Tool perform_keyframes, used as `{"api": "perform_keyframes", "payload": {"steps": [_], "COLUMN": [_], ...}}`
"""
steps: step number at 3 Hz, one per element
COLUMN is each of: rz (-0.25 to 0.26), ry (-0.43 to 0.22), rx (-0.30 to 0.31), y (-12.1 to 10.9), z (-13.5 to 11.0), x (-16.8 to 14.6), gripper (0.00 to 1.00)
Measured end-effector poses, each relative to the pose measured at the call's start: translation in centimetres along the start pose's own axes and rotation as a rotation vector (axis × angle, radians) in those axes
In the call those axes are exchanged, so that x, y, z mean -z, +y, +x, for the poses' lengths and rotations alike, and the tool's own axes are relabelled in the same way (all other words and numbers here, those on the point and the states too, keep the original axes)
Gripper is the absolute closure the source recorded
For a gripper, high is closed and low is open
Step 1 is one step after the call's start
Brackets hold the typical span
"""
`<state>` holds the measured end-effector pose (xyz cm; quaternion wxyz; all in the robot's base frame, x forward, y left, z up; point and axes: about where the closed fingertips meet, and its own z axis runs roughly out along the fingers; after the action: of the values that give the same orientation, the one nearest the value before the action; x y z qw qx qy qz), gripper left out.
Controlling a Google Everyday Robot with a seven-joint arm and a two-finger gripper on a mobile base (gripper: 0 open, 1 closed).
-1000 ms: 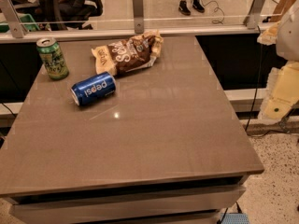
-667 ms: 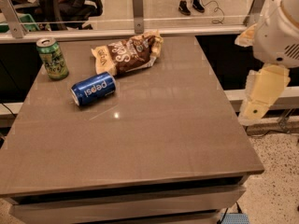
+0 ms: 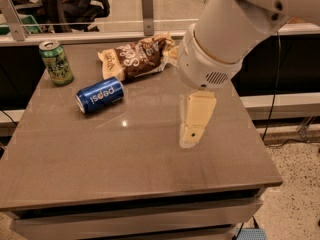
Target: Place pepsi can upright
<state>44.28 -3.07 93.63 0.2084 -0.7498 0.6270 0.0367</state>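
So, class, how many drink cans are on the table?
2. The green can stands upright at the far left corner; the pepsi can lies on its side nearer, beside the snack bag. The gripper hangs over the right half of the table.

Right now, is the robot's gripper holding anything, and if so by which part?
Nothing is held. The cream gripper hangs over the brown table, apart from the blue aluminium pepsi can, which lies on its side.
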Motion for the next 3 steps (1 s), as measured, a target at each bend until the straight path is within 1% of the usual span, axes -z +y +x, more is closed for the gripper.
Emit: {"api": "perform_keyframes", "payload": {"steps": [1, 2, 3], "rz": [0.0, -0.01, -0.016], "ry": [0.0, -0.019, -0.041], "rx": [0.0, 0.076, 0.182], "y": [0.0, -1.4, -4.3], "z": [0.0, -2.0, -6.0], "x": [0.0, -1.5, -4.3], "gripper": [0.0, 0.0, 0.0]}}
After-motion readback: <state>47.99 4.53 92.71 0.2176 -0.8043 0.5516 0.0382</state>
